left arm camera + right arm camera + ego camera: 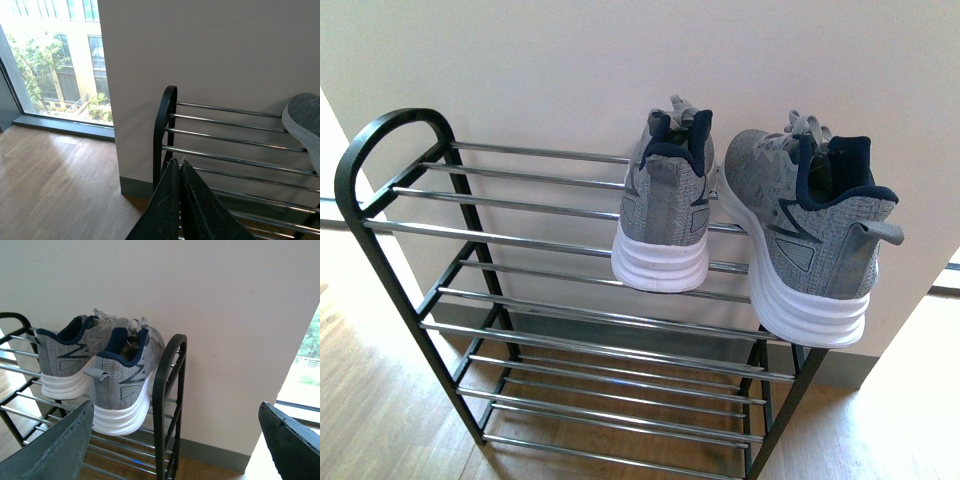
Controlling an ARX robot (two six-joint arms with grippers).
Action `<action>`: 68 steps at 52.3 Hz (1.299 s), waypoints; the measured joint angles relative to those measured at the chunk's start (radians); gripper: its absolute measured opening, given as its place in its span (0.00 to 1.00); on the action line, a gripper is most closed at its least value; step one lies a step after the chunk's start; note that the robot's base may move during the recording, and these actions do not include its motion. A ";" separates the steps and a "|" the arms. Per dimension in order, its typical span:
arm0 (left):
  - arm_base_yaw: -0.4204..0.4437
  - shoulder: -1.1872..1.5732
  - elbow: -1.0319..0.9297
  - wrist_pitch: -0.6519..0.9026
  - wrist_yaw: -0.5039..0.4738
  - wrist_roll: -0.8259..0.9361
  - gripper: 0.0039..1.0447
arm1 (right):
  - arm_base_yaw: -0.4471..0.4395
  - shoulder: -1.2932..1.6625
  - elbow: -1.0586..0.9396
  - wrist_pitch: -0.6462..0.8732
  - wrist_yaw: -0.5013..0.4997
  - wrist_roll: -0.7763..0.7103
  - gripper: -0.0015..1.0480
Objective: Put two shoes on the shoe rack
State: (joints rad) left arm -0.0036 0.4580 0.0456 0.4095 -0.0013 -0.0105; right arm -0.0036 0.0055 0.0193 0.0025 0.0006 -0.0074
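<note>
Pale wall [570, 60] and wooden floor [370, 400] frame a black shoe rack [490, 238] with chrome rods. Both grey shoes rest on the top tier, toes toward the wall and heels outward. The first sneaker [665, 215] sits near the middle. The second sneaker [815, 240] sits at the rack's right end, its heel overhanging the front rod. The left tool [179, 162], facing the rack's left end, has its fingers pressed together and holds nothing. The right tool [176, 407], facing the rack's right end, has its fingers spread wide and is empty.
</note>
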 joint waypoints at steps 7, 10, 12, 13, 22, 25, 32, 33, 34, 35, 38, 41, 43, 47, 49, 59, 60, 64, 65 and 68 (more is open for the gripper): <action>0.000 -0.047 -0.032 -0.003 0.002 0.000 0.01 | 0.000 0.000 0.000 0.000 0.000 0.000 0.91; 0.000 -0.080 -0.032 -0.032 0.001 0.000 0.01 | 0.000 0.000 0.000 0.000 0.000 0.000 0.91; 0.000 -0.103 -0.032 -0.053 0.001 0.000 0.01 | 0.000 0.000 0.000 0.000 0.000 0.000 0.91; 0.000 -0.111 -0.032 -0.062 0.001 0.000 0.01 | 0.000 0.000 0.000 0.000 0.000 0.000 0.91; 0.000 -0.172 -0.032 -0.123 0.001 0.000 0.01 | 0.000 0.000 0.000 0.000 0.000 0.000 0.91; 0.000 -0.186 -0.032 -0.136 0.001 0.000 0.01 | 0.000 0.000 0.000 0.000 0.000 0.000 0.91; 0.000 -0.233 -0.032 -0.184 0.001 0.000 0.01 | 0.000 0.000 0.000 0.000 0.000 0.000 0.91; 0.000 -0.241 -0.032 -0.192 0.001 0.000 0.01 | 0.000 0.000 0.000 0.000 0.000 0.000 0.91; 0.000 -0.246 -0.032 -0.197 0.001 0.000 0.01 | 0.000 0.000 0.000 0.000 0.000 0.000 0.91; 0.000 -0.254 -0.032 -0.204 0.002 0.000 0.01 | 0.000 0.000 0.000 0.000 0.000 0.000 0.91; 0.000 -0.268 -0.032 -0.219 0.001 0.000 0.01 | 0.000 0.000 0.000 0.000 0.000 0.000 0.91; 0.000 -0.280 -0.032 -0.231 0.001 0.000 0.01 | 0.000 0.000 0.000 0.000 0.000 0.000 0.91; 0.000 -0.299 -0.032 -0.250 0.001 0.000 0.01 | 0.000 0.000 0.000 0.000 0.000 0.000 0.91; 0.000 -0.403 -0.032 -0.388 0.002 0.000 0.01 | 0.000 0.000 0.000 0.000 0.000 0.000 0.91; 0.000 -0.427 -0.032 -0.402 0.002 0.000 0.01 | 0.000 0.000 0.000 0.000 0.000 0.000 0.91; 0.001 -0.441 -0.032 -0.410 0.001 0.000 0.01 | 0.000 0.000 0.000 0.000 0.000 0.000 0.91; 0.001 -0.441 -0.032 -0.410 0.002 0.000 0.01 | 0.000 0.000 0.000 0.000 0.000 0.000 0.91; 0.001 -0.442 -0.032 -0.410 0.002 0.000 0.03 | 0.000 -0.001 0.000 0.000 0.000 0.000 0.91; 0.001 -0.442 -0.032 -0.410 0.001 0.000 0.08 | 0.000 -0.001 0.000 0.000 0.000 0.000 0.91; 0.001 -0.442 -0.032 -0.410 0.001 0.000 0.20 | 0.000 -0.001 0.000 0.000 0.000 0.000 0.91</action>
State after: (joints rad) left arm -0.0025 0.0162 0.0139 -0.0002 -0.0002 -0.0101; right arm -0.0036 0.0048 0.0193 0.0021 0.0002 -0.0074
